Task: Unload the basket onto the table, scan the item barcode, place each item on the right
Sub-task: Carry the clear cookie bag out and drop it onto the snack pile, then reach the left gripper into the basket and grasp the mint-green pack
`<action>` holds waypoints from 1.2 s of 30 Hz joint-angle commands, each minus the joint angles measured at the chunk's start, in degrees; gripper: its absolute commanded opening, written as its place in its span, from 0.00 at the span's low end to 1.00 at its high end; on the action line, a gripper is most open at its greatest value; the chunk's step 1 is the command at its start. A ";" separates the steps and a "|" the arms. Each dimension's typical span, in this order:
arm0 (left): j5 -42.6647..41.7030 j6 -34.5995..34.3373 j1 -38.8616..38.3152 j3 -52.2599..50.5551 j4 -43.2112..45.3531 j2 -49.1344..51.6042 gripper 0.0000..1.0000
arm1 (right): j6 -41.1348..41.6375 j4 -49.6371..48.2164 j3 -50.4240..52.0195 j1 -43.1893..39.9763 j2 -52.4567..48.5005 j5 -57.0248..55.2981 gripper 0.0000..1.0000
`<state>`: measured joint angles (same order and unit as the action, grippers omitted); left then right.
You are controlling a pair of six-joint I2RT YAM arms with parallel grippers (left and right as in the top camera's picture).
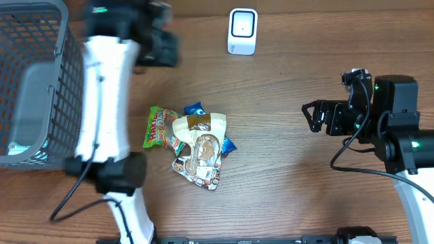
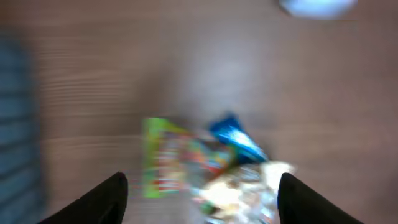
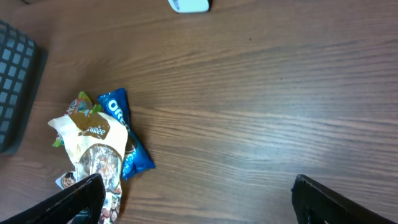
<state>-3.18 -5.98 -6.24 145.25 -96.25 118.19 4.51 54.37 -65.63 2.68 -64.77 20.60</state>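
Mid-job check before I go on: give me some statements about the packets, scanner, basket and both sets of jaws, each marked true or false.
1. The white box-shaped scanner stands apart from the packet pile. True.
2. The green sweet bag lies on the side of the pile nearest the grey wire basket. True.
3. The blue Oreo packet lies in the basket. False: it lies on the wooden table, partly under the beige snack pouch.
4. The right jaws are shut on a packet. False: they stand open and empty.
5. The left jaws hold nothing. True.
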 commanded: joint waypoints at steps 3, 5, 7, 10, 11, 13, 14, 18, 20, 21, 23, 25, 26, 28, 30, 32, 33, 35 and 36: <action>7.04 -3.32 20.83 1.57 -0.57 -13.25 0.67 | 0.15 0.35 -1.84 0.22 0.35 0.04 0.97; 6.99 -4.74 28.44 0.33 -0.57 -15.78 0.67 | 0.15 0.17 -1.84 0.22 0.35 0.04 0.97; 6.88 -6.73 37.64 -1.42 -0.57 -17.49 0.66 | 0.15 0.17 -1.84 0.22 0.35 0.04 0.97; 4.61 -9.14 48.28 -3.89 0.09 -17.14 0.66 | 0.15 0.07 -1.84 0.22 0.35 0.04 0.97; 3.10 -9.09 51.06 -5.18 1.16 -16.63 0.66 | 0.15 -0.04 -1.84 0.22 0.35 0.04 0.97; 0.20 -9.05 54.62 -8.04 3.89 -15.50 0.66 | 0.15 -0.20 -1.84 0.22 0.35 0.04 0.97; -1.27 -9.03 55.76 -9.73 5.46 -14.73 0.66 | 0.15 -0.24 -1.84 0.22 0.35 0.04 0.97; -4.07 -7.30 56.17 -15.54 9.84 -10.43 0.65 | 0.15 -0.22 -1.84 0.22 0.35 0.07 0.97; -4.15 -7.28 55.54 -16.96 11.26 -8.44 0.65 | 0.15 -0.11 -1.84 0.22 0.35 0.07 0.97; -4.13 -7.26 54.90 -17.68 12.57 -6.84 0.65 | 0.15 -0.09 -1.84 0.22 0.35 0.07 0.97; -3.82 -7.26 54.16 -17.77 13.77 -4.52 0.65 | 0.17 -0.04 -1.84 0.22 0.35 0.09 0.97; -3.56 -7.26 53.68 -17.77 14.08 -2.71 0.64 | 0.20 0.00 -1.84 0.22 0.35 0.11 0.97; -2.64 -7.32 53.42 -17.77 13.94 -1.75 0.64 | 0.17 0.00 -1.84 0.22 0.35 0.24 0.97; 0.26 -7.52 53.16 -17.94 13.40 -0.22 0.63 | 0.17 -0.02 -1.84 0.22 0.35 0.74 0.97; 4.83 -9.88 53.13 -18.64 12.66 1.14 0.63 | 0.17 -0.02 -1.84 0.22 0.35 0.98 0.97; 7.65 -12.50 53.22 -19.71 12.52 2.14 0.63 | 0.17 -0.02 -1.84 0.22 0.35 0.98 0.97; 8.48 -13.57 53.48 -20.33 12.63 2.51 0.63 | 0.17 -0.02 -1.84 0.22 0.35 0.94 0.97; 9.86 -14.84 53.64 -21.73 13.51 3.13 0.63 | 0.17 -0.02 -1.84 0.22 0.35 0.94 0.97; 10.08 -14.88 53.64 -22.62 14.38 3.32 0.63 | 0.17 -0.02 -1.84 0.22 0.35 0.96 0.97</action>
<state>2.13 -17.28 47.00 124.81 -82.91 119.90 4.49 54.63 -65.63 2.68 -64.77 20.84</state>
